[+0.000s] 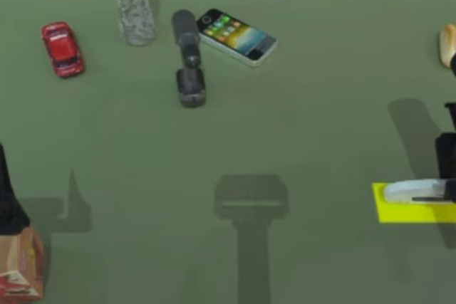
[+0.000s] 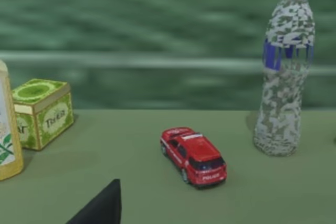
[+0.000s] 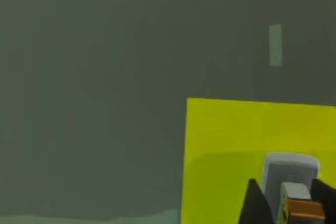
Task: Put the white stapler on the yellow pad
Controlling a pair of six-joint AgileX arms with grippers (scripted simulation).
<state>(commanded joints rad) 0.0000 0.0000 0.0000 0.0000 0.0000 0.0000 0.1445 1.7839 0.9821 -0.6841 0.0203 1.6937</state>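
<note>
Dark fingers (image 3: pixel 254 203) of the right gripper (image 3: pixel 287 203) flank the white stapler (image 1: pixel 417 191), closed on it over the yellow pad (image 1: pixel 399 213) at the table's right edge. Its long axis runs left-right along the pad's length, so release looks close. Parked at lower left, the left gripper (image 2: pixel 100 208) hides its finger state; I cannot tell.

Table (image 1: pixel 313 119): matt green, smooth. Yellow pad (image 1: pixel 399 213): flat, matt, unmarked. White stapler (image 1: pixel 417 191): smooth plastic look. Toy car (image 2: pixel 194 156): glossy red. Bottle (image 2: pixel 283 72): clear, crinkled surface. Smartphone (image 1: pixel 236 36): glossy screen.
</note>
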